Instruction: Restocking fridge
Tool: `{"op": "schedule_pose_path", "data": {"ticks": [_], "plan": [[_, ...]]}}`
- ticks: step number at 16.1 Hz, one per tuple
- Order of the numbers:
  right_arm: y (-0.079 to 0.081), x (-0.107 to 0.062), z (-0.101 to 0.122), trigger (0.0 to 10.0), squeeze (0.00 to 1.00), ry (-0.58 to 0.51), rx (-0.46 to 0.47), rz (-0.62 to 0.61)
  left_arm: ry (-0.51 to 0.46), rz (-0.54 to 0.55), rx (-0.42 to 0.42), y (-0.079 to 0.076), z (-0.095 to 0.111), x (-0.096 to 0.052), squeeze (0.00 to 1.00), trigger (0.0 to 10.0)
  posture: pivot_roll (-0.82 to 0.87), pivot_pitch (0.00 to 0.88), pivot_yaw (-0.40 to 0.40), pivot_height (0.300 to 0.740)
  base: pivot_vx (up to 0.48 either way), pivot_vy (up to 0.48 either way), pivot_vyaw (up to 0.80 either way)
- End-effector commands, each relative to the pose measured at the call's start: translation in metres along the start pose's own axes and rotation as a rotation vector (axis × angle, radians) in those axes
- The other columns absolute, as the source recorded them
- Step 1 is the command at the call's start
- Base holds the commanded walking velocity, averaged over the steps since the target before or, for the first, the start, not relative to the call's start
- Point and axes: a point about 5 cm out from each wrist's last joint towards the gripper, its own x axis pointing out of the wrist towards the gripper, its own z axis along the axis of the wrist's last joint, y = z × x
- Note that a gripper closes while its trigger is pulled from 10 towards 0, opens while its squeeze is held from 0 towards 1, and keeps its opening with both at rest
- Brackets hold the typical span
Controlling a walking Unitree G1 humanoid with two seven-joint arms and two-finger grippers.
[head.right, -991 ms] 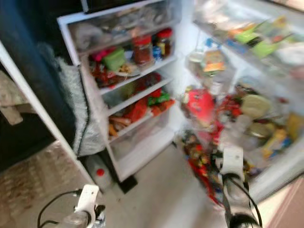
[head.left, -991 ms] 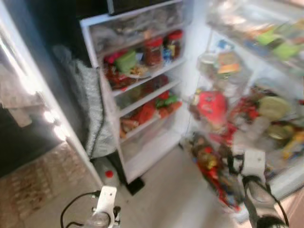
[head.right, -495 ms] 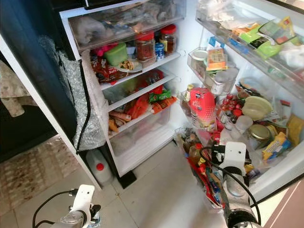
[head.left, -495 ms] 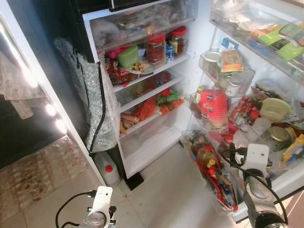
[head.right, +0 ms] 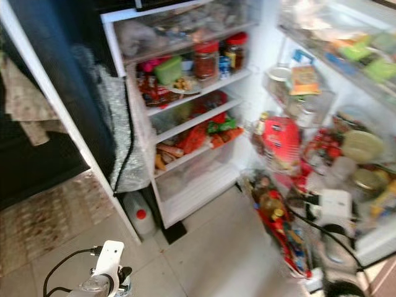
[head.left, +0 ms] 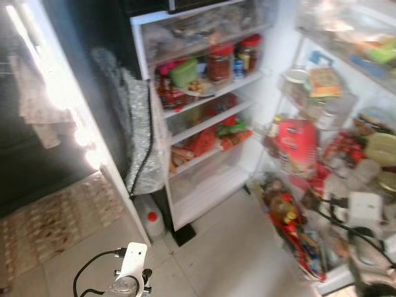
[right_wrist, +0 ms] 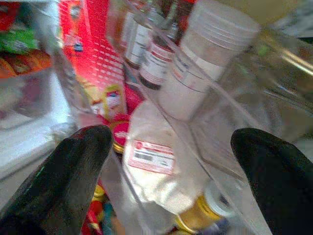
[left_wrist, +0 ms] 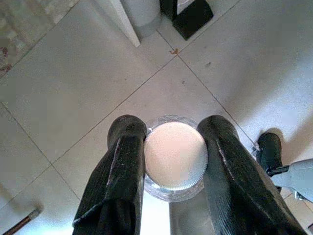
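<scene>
I am holding a jar (left_wrist: 174, 157) in the left pincer (left_wrist: 171, 161), fingers (left_wrist: 126, 161) clamped on either side just under its pale lid, low over the floor tiles (left_wrist: 88, 93). It looks like clear glass, so probably slippery, rigid and breakable; gripping below the lid seems right. The right pincer (right_wrist: 171, 161) is gaping wide before the door shelf (right_wrist: 195, 127). Since half a second ago my view has swung, sliding the fridge (head.left: 210, 111) rightward and blurring it.

Patterned rug (head.left: 55, 223) on tiled floor (head.right: 210, 253) (cloth (head.left: 37, 105) hangs above).
</scene>
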Motion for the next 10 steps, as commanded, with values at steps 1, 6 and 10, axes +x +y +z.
{"op": "schedule_pose_path", "data": {"ticks": [1, 6, 10], "plan": [[-0.024, -0.005, -0.012, 10.0, 0.00, 0.059, 0.007, -0.094, 0.011, -0.005, 0.026, 0.000, -0.002, 0.000, 0.00, 10.0, -0.22, 0.049, 0.021, 0.740, 0.000, 0.000, 0.00], [-0.035, -0.009, -0.020, 10.0, 0.00, 0.099, -0.018, -0.138, 0.013, -0.007, 0.029, 0.000, -0.003, 0.000, 0.00, 10.0, -0.23, 0.050, 0.022, 0.740, 0.000, 0.000, 0.00], [-0.042, -0.031, -0.059, 10.0, 0.00, 0.305, -0.021, -0.221, 0.015, -0.010, 0.039, -0.001, -0.004, -0.001, 0.00, 10.0, -0.22, 0.049, 0.025, 0.740, 0.000, 0.000, 0.00]]}}
